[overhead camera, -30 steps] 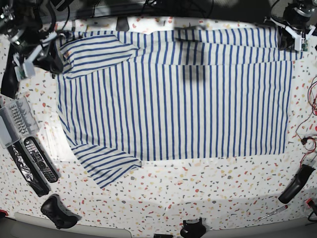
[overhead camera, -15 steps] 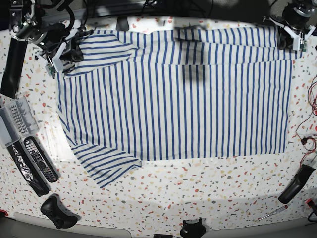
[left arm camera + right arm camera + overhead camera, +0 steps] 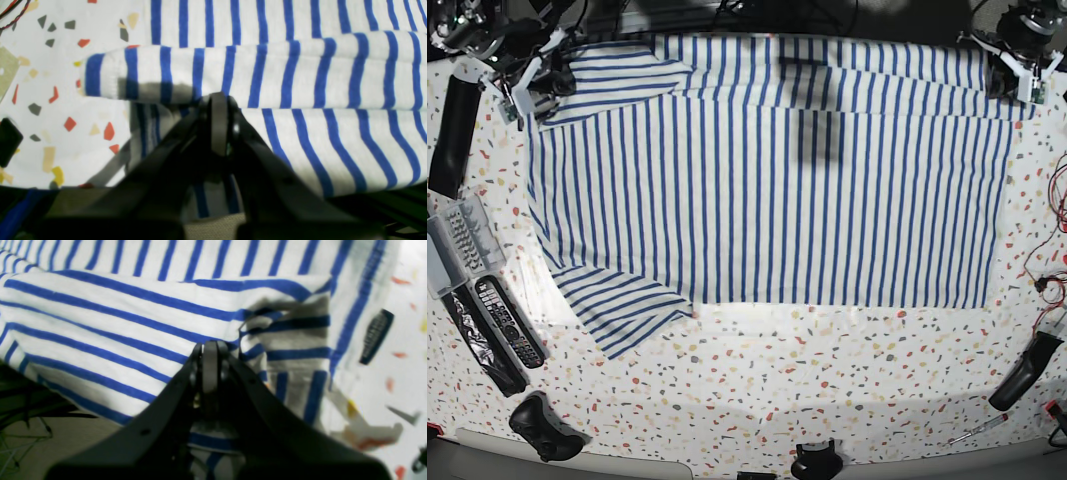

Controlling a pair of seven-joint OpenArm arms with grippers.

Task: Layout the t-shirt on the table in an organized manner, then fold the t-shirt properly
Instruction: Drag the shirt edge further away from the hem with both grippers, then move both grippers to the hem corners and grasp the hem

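A bright glare on the near part of the speckled top, dark space past the far edge (too dark to tell what is there), a grey strip along the near edge, soft shadows at the corners

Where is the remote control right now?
In the base view, the remote control lies on the table near the view's left edge, between a grey tray and a black game controller, left of the t-shirt sleeve.
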